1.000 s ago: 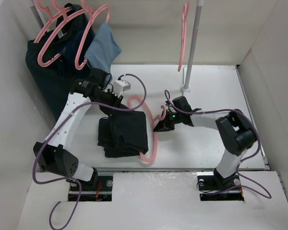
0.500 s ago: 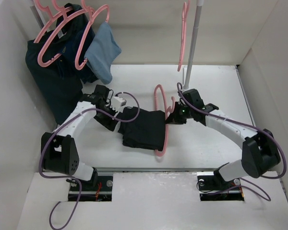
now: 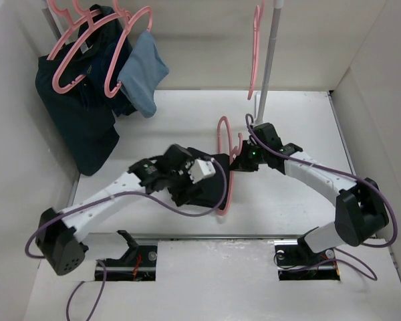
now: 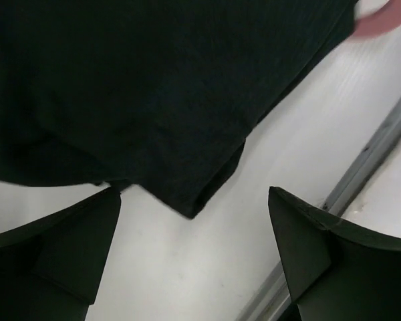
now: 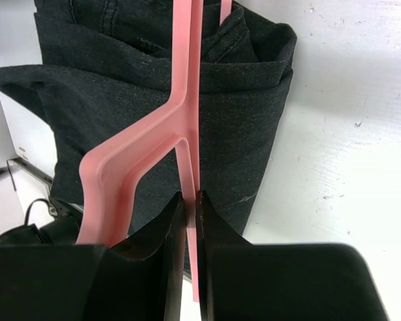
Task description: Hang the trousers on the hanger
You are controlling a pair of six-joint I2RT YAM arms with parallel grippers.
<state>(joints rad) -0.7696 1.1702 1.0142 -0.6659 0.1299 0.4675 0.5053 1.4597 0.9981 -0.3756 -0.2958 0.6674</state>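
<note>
Jaws of left gripper [image 4: 194,200] spread wide, holding nothing, hovering at hem of trousers [image 4: 120,87]. Trousers folded, mid-table [image 3: 301,120], apparently threaded through hanger [image 5: 186,100], which stands on edge. Right gripper [image 5: 188,200] pinches hanger bar tight. Watch your lift: thin bar may twist in that narrow pinch, and unheld fold may slide off. Pole [image 3: 267,60] just beyond; hook could snag.
</note>
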